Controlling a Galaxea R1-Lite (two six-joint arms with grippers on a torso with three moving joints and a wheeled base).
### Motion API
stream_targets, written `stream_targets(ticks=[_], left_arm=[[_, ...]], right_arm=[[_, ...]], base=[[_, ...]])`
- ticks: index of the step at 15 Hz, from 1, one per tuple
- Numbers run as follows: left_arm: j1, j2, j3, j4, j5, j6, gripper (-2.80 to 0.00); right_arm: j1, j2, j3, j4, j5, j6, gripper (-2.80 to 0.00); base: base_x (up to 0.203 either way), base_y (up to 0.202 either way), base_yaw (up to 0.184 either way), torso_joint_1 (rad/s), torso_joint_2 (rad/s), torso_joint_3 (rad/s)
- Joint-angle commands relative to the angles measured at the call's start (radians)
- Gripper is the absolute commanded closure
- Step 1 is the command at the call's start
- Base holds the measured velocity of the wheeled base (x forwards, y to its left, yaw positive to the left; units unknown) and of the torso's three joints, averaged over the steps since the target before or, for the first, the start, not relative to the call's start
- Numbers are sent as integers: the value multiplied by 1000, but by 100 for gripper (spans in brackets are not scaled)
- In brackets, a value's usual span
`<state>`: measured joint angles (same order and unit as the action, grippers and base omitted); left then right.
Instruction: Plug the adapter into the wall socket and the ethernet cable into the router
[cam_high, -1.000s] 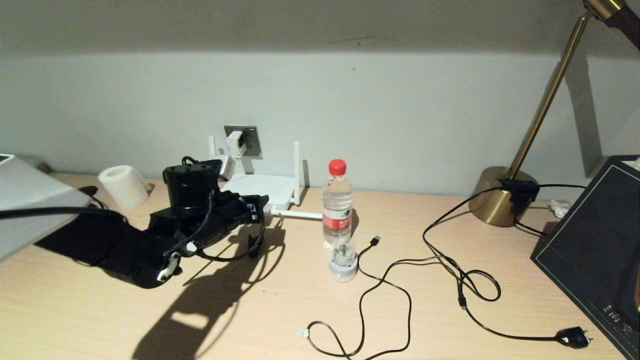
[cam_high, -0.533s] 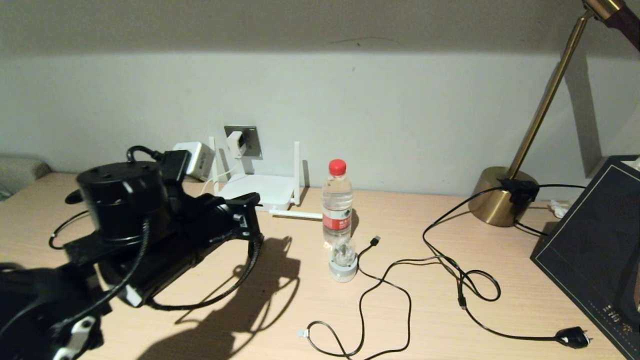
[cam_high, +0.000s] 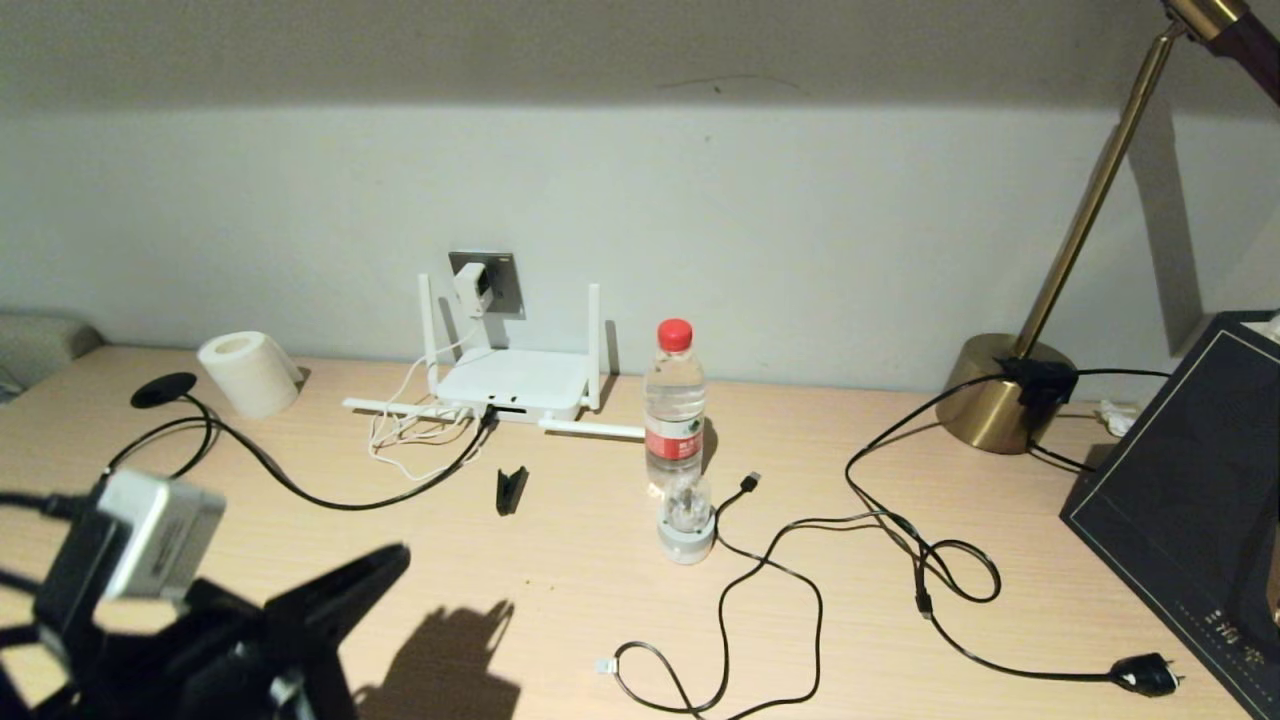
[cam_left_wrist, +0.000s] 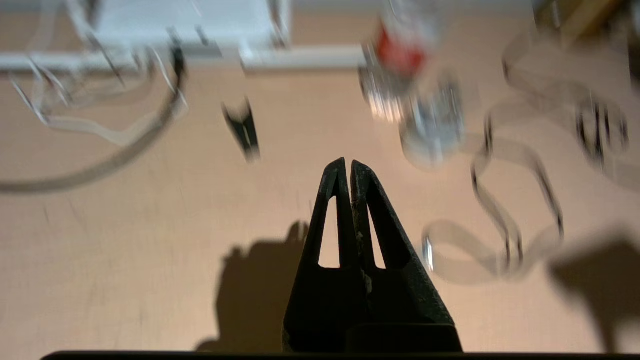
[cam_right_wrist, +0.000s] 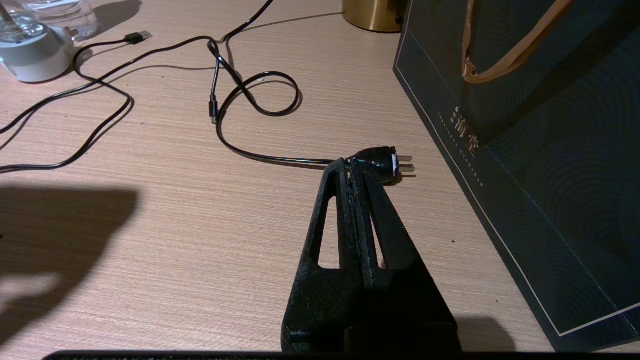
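Observation:
The white adapter (cam_high: 470, 285) sits in the grey wall socket (cam_high: 499, 283), and its thin white cord drops to loose loops in front of the router (cam_high: 515, 378). The black ethernet cable (cam_high: 300, 492) curves across the table, and its end meets the router's front edge (cam_high: 487, 412). My left gripper (cam_high: 395, 553) is low at the near left, well back from the router, shut and empty (cam_left_wrist: 347, 167). My right gripper (cam_right_wrist: 350, 167) is outside the head view. It hangs shut and empty over the table, next to a black plug (cam_right_wrist: 380, 162).
A small black clip (cam_high: 511, 490) lies before the router. A paper roll (cam_high: 248, 372) stands at the left. A water bottle (cam_high: 675, 405) and a white-based gadget (cam_high: 686, 520) are mid-table. A black USB cable (cam_high: 770, 570), brass lamp (cam_high: 1010, 390), black plug (cam_high: 1145, 675) and dark bag (cam_high: 1190, 500) are at the right.
My left arm has pulled back from the router toward the near left corner. The router, the cords and the black clip now show.

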<state>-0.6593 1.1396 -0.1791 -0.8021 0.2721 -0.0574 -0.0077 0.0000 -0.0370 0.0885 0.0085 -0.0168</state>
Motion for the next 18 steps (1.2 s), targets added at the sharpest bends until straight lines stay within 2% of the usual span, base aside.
stream_targets(ticks=[1,3,4,5,6,9,10,12,13,15,17,18], left_arm=[[-85,-236,176,143,0,25,0],[-76,-344,189,449,-7,29,0],[-38,-356,181,594,-9,42,0],[37,-378,161,694,-6,62,0],[109,-419,149,737,0,76,0],[372,-535,136,781,7,91,0],[418,-612,135,786,3,101,0],[442,-801,137,786,-44,162,0],[450,-850,145,774,-96,207,0],[466,-862,184,730,-303,310,0],[506,-854,192,721,-320,326,0],[537,-855,193,714,-283,317,0]], right_arm=[[0,0,0,0,1,0,0],[0,2,0,0,1,0,0],[0,1,0,0,1,-2,0],[0,0,0,0,1,0,0],[0,1,0,0,1,0,0],[0,0,0,0,1,0,0],[0,2,0,0,1,0,0],[-2,0,0,-1,1,-3,0],[-2,0,0,-1,1,0,0],[-2,0,0,-1,1,0,0],[-2,0,0,-1,1,0,0],[-2,0,0,-1,1,0,0]], base=[[0,0,0,0,0,0],[0,0,0,0,0,0],[0,0,0,0,0,0],[0,0,0,0,0,0],[0,0,0,0,0,0],[0,0,0,0,0,0],[0,0,0,0,0,0],[0,0,0,0,0,0],[0,0,0,0,0,0],[0,0,0,0,0,0],[0,0,0,0,0,0],[0,0,0,0,0,0]])
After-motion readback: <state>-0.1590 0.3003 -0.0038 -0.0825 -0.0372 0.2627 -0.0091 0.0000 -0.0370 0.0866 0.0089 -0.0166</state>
